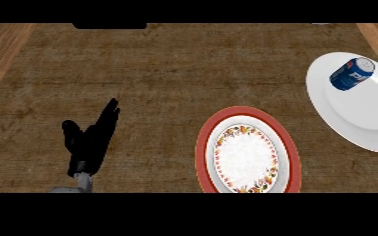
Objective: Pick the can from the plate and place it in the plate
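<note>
Blue can point(352, 73) lies on the white plate point(332, 107); red-rimmed plate point(248, 156) holds nothing; left hand point(90, 141) rests, fingers straight.

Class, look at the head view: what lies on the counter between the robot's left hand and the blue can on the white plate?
The red-rimmed plate, in the head view, lies between the left robot hand and the can.

No legible text, except a white "P" on the blue can point(352, 73).
</note>
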Available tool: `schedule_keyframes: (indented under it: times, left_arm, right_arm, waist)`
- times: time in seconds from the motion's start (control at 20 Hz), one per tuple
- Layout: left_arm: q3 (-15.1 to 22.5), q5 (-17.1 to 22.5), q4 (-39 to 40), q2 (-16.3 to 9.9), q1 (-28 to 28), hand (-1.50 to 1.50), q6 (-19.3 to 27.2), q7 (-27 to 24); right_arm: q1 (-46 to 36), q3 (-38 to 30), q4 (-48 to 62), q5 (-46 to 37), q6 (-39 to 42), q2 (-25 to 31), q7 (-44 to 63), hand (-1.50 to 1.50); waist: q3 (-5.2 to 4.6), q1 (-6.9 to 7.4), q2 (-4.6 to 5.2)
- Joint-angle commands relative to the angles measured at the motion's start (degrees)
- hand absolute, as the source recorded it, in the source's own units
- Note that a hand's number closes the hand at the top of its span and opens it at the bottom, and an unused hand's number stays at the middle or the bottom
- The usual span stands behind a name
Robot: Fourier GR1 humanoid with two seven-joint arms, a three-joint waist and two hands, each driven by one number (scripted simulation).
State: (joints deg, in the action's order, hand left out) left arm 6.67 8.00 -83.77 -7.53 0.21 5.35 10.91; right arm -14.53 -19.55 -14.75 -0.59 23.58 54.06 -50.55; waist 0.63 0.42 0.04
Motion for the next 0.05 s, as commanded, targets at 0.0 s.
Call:
schedule_keyframes:
  times: [0.0]
  left_arm:
    - [0.83,0.32,0.06,-0.27,1.45,0.0,-1.04,2.38]
  right_arm:
    - [1.94,-0.11,0.79,0.04,8.28,0.92,-8.98,-1.5]
  waist:
    - [-0.23,0.23,0.27]
